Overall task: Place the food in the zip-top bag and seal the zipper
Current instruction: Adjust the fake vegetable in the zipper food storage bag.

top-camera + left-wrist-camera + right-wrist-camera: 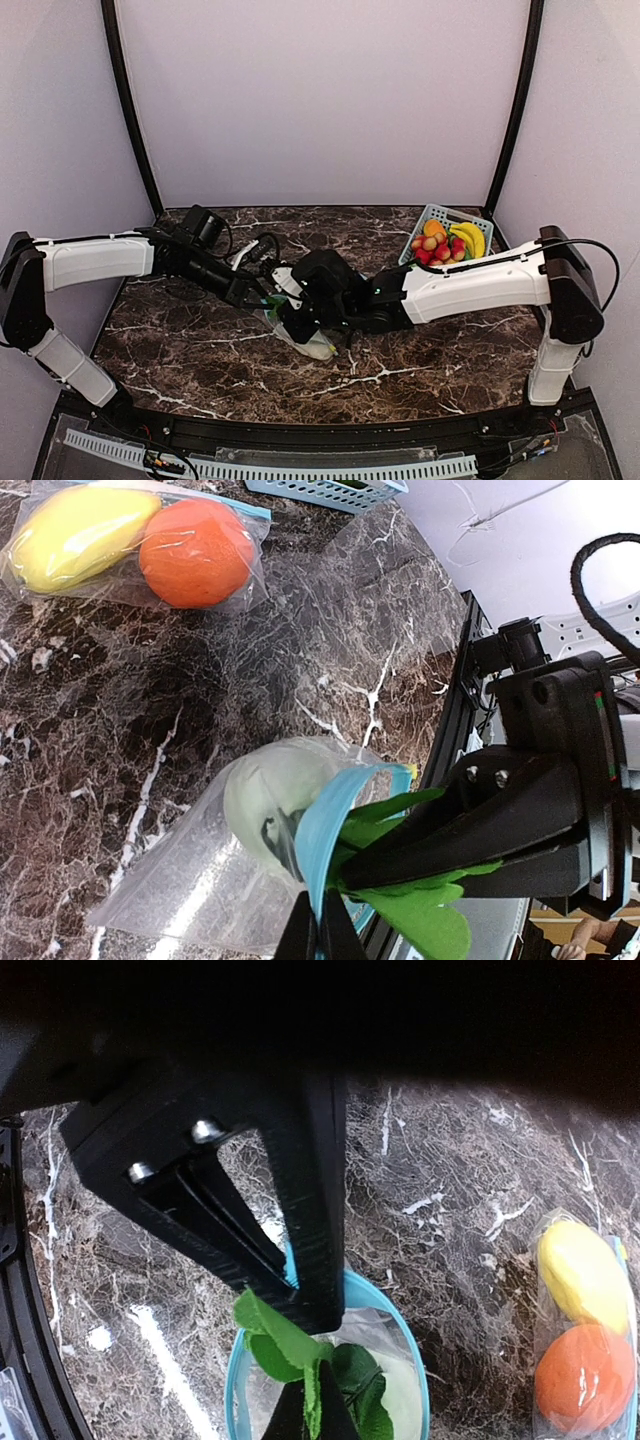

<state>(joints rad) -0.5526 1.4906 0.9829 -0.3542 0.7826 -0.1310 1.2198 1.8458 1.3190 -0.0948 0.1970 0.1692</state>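
Note:
A clear zip-top bag with a blue zipper rim lies on the marble table; it also shows in the top view. A white oblong vegetable sits inside it, its green leaves sticking out of the mouth. My left gripper is shut on the blue rim and holds the mouth open. My right gripper is shut on the green leaves just above the open mouth. A second bag holds a yellow oblong and an orange-red ball.
A light blue basket with several more toy fruits stands at the back right. The second bag lies a short way from the open one. The table's near edge and black rail run a short way from the bag.

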